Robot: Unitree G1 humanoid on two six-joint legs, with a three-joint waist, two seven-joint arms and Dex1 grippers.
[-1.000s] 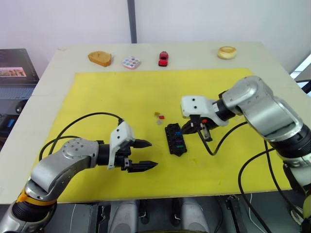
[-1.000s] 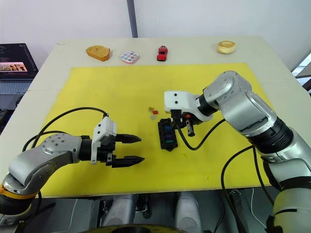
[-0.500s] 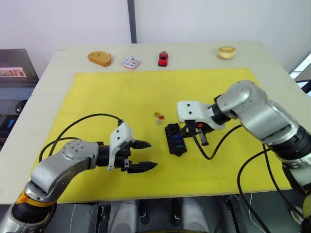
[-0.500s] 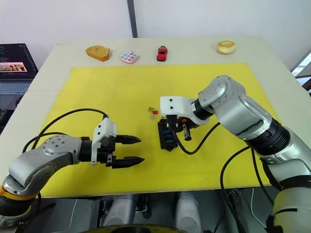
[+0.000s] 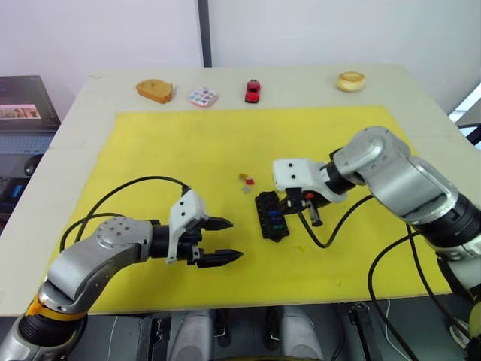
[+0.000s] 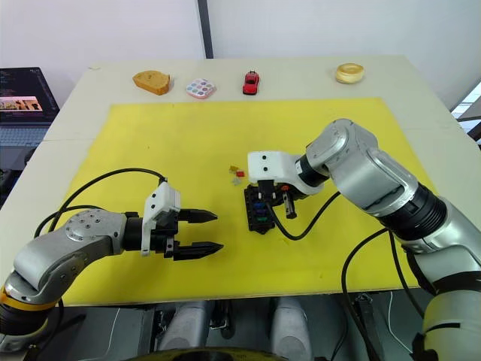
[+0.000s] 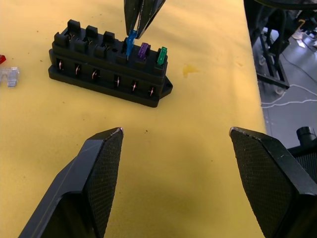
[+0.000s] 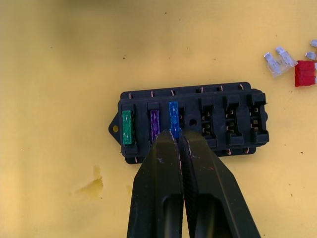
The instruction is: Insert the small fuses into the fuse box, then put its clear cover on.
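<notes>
The black fuse box (image 5: 270,215) lies on the yellow mat (image 5: 180,150) near its middle. A green fuse (image 8: 127,127) and a purple fuse (image 8: 154,125) sit in slots at one end. Beside them a blue fuse (image 8: 173,116) is held just over its slot, with my right gripper (image 8: 178,133) shut on its top edge. My left gripper (image 5: 236,239) hovers open over the mat to the left of the box, nothing between its fingers. A red fuse (image 8: 304,73) and pale fuses (image 8: 277,60) lie loose just beyond the box. The clear cover is out of view.
Along the table's far edge sit a brown bread-like piece (image 5: 154,90), a dotted palette (image 5: 203,96), a red toy car (image 5: 252,90) and a tan ring (image 5: 350,80). A laptop (image 5: 26,113) stands off the table's left side. Black cables loop from both wrists.
My right gripper has moved only slightly left and down over the fuse box, holding the blue fuse just over a slot. The left arm has stayed still.
</notes>
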